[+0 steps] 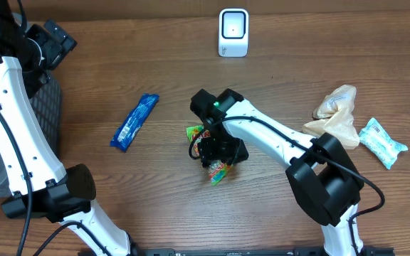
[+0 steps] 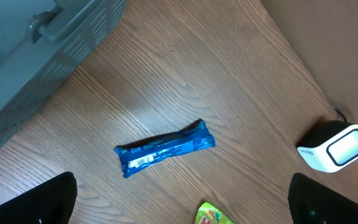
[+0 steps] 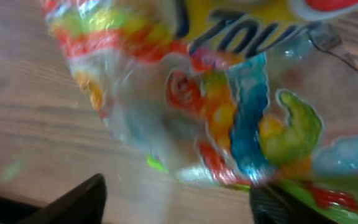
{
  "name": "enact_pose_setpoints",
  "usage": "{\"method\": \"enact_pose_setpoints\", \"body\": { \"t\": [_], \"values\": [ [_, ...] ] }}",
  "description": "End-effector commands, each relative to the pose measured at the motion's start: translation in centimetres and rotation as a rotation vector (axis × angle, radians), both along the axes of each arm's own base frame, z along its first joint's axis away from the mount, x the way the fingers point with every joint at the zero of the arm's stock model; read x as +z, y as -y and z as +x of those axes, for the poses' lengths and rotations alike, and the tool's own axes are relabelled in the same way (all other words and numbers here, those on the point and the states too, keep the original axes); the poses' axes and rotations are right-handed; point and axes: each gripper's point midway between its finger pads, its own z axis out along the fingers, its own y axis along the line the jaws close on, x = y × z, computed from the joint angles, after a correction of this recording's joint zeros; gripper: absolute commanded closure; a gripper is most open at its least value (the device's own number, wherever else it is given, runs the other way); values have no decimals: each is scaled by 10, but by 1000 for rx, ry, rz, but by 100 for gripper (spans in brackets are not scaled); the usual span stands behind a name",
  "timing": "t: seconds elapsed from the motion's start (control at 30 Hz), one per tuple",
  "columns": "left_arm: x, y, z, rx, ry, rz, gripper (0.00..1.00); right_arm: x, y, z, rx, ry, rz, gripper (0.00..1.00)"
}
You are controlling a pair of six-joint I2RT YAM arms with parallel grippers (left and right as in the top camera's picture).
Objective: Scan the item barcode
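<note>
Candy bag (image 3: pixel 229 124), seemingly clear of fingers (image 3: pixel 73 202)

The left arm (image 1: pixel 16 121) rises from its near-left base and reaches to the far-left corner; the left gripper (image 2: pixel 180 193) has its fingers (image 2: pixel 48 202) spread wide apart; the right arm (image 1: pixel 276 135) stretches from its near-right base toward the middle, wrist bent downward; the right gripper (image 3: pixel 176 186) points down, its fingers (image 3: pixel 73 202) parted.

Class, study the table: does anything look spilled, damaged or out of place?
Nothing is spilled or broken. Only the tan bag on the right looks crumpled; the blue bar, the candy bag and the scanner look intact.
</note>
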Motion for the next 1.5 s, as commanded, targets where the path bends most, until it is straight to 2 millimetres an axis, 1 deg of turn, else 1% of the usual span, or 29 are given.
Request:
{"method": "enact_pose_setpoints", "body": {
  "t": [0.0,0.07,0.17,0.2,0.3,0.33,0.43,0.47,0.5,0.67,0.8,0.87,0.9,0.97,1.0,1.07,1.13,1.2,1.23,1.33,1.37,1.4,1.43,1.47],
  "values": [
    [13,4,-5,3,36,5,0,-8,-1,9,-138,-13,41,20],
    [13,4,-5,3,36,5,0,-12,-4,13,-151,-9,72,20],
    [13,4,-5,3,36,5,0,-18,0,22,-185,3,89,20],
    [13,4,-5,3,36,5,0,-20,3,24,-198,-5,95,21],
    [13,4,-5,3,36,5,0,-29,9,24,-233,-40,118,30],
    [13,4,-5,3,36,5,0,-33,12,22,-256,-65,129,34],
    [13,4,-5,3,36,5,0,-38,20,20,-288,-101,141,49],
    [13,4,-5,3,36,5,0,-38,21,20,-291,-102,140,56],
    [13,4,-5,3,36,5,0,-38,21,21,-293,-101,141,68],
    [13,4,-5,3,36,5,0,-36,18,21,-280,-107,163,96],
    [13,4,-5,3,36,5,0,-15,2,18,-196,-166,310,96],
    [13,4,-5,3,36,5,0,11,-17,12,-125,-233,490,96],
    [13,4,-5,3,36,5,0,27,-26,10,-93,-268,610,96],
    [13,4,-5,3,36,5,0,59,-38,11,-61,-325,843,96],
    [13,4,-5,3,36,5,0,69,-39,12,-56,-336,907,96],
    [13,4,-5,3,36,5,0,98,-39,21,-59,-356,1103,96],
    [13,4,-5,3,36,5,0,114,-36,28,-65,-359,1207,96],
    [13,4,-5,3,36,5,0,137,-33,36,-65,-361,1352,96],
    [13,4,-5,3,36,5,0,140,-32,39,-76,-369,1364,96],
    [13,4,-5,3,36,5,0,140,-29,48,-149,-425,1331,96],
    [13,4,-5,3,36,5,0,140,-28,51,-164,-432,1326,92],
    [13,4,-5,3,36,5,0,140,-26,54,-168,-424,1329,83],
    [13,4,-5,3,36,5,0,140,-24,58,-166,-408,1336,71],
    [13,4,-5,3,36,5,0,138,-21,62,-165,-385,1333,65]
  ]
}}
